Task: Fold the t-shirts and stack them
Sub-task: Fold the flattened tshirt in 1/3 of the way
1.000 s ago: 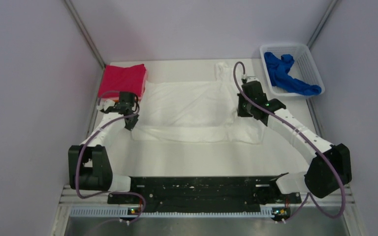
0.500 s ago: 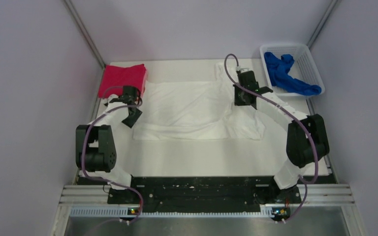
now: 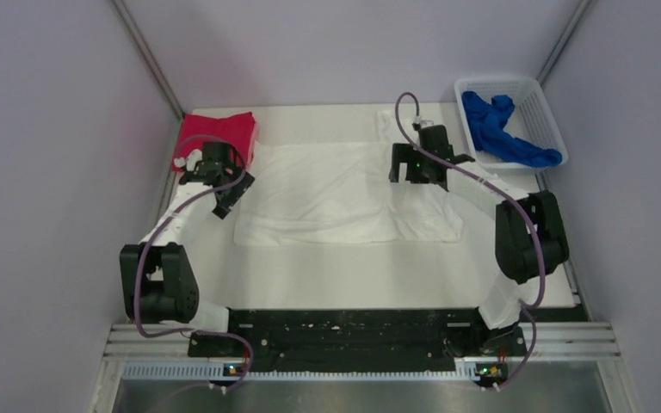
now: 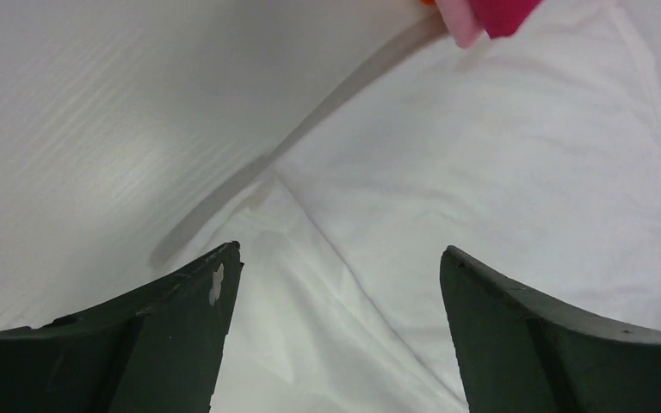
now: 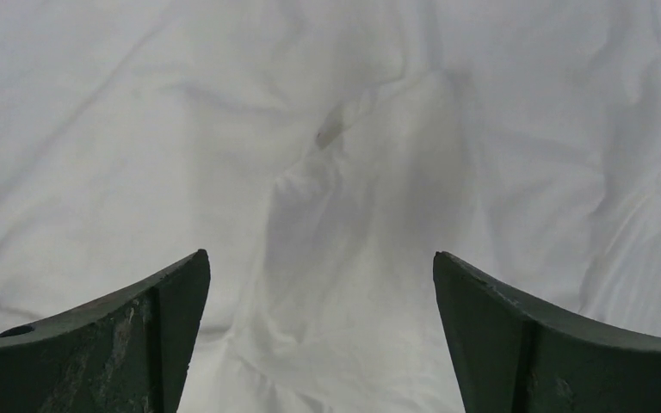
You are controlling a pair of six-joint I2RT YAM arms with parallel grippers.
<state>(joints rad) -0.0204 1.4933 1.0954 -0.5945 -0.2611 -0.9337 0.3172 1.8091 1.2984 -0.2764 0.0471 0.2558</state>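
Note:
A white t-shirt [image 3: 336, 194] lies flat across the middle of the table, its lower part folded over. My left gripper [image 3: 228, 194] hovers open over the shirt's left edge. In the left wrist view the left gripper [image 4: 342, 249] has only white cloth [image 4: 482, 172] below its spread fingers. My right gripper [image 3: 406, 168] stands open above the shirt's upper right part. In the right wrist view nothing sits between the right gripper's [image 5: 319, 255] fingers, and wrinkled cloth [image 5: 336, 172] lies beneath. A folded magenta t-shirt [image 3: 215, 133] rests at the back left. A royal-blue t-shirt [image 3: 503, 129] lies crumpled in the basket.
The white mesh basket [image 3: 551, 116] stands at the back right corner. Grey walls close in the table on the left, right and back. Bare white tabletop [image 3: 353, 275] runs between the shirt and the arm bases. A magenta corner [image 4: 499, 13] shows at the top of the left wrist view.
Both grippers have gone from shut to open and let go of the white shirt. The right gripper moved back and leftward, the left one slightly back. The shirt now lies flatter.

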